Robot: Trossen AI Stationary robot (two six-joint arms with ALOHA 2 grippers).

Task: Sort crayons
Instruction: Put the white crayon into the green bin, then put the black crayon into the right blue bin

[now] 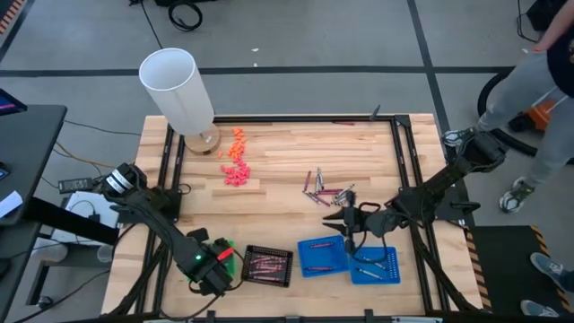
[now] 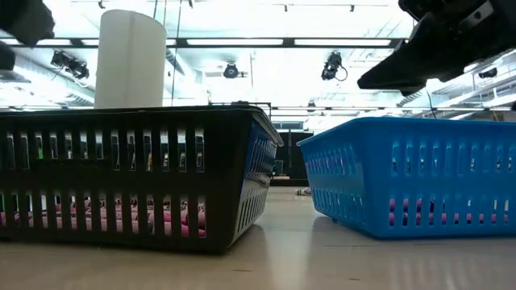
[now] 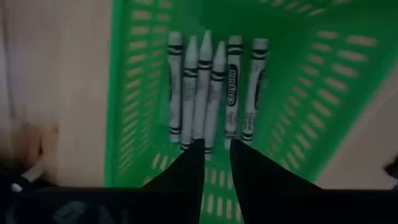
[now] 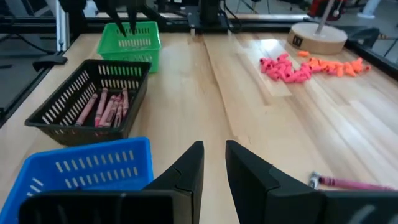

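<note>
Several silver-grey crayons (image 3: pixel 214 87) lie side by side in the green tray (image 3: pixel 124 93) at the near left. My left gripper (image 3: pixel 216 152) hangs just above them, its fingers a narrow gap apart and empty. Pink crayons (image 4: pixel 106 106) lie in the black tray (image 1: pixel 267 265). Two blue trays (image 1: pixel 323 257) (image 1: pixel 375 266) hold a few crayons. Loose crayons (image 1: pixel 323 190) lie on the table's middle. My right gripper (image 4: pixel 214 155) is a narrow gap open and empty, over bare wood between the blue trays and the loose crayons.
Chunky orange and pink pieces (image 1: pixel 235 161) lie at the far left, by a white lamp (image 1: pixel 179 90) on a wooden base. A dark frame (image 1: pixel 408 170) runs round the table's edges. A person (image 1: pixel 538 81) stands beyond the far right corner.
</note>
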